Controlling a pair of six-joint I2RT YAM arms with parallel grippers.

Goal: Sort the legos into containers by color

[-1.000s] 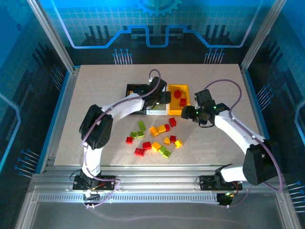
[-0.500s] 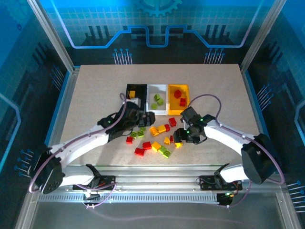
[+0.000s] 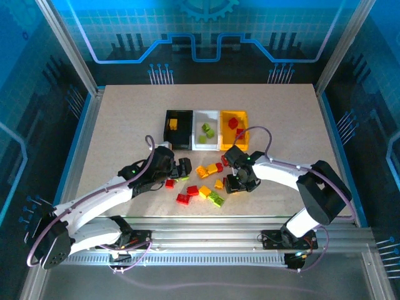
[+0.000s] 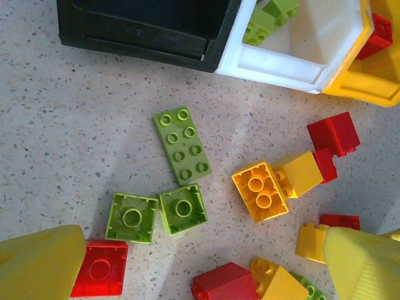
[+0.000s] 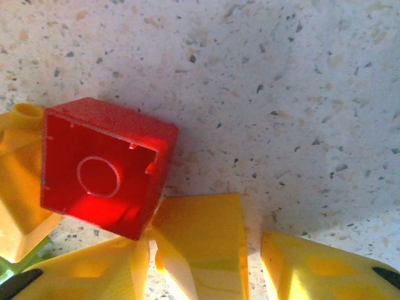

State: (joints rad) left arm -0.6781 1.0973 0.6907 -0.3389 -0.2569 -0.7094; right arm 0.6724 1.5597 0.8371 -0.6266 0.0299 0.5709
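Loose red, yellow and green legos lie scattered in front of three bins: black, white and yellow. My left gripper hovers open over the pile's left side. Its wide-spread fingers frame two upturned green bricks, a flat green plate and a yellow brick. My right gripper is down at the table on the pile's right side, straddling a yellow brick. One finger touches that brick and a narrow gap remains at the other finger. A red brick lies just beside it.
The black bin holds a yellow brick, the white bin green bricks, the yellow bin red bricks. The bins' near walls stand close behind the pile. Bare tabletop spreads left and right of the pile.
The left arm swung back from the white bin to the pile and opened fully. The right arm came down from the yellow bin onto the pile, its jaws narrowing around a yellow brick.
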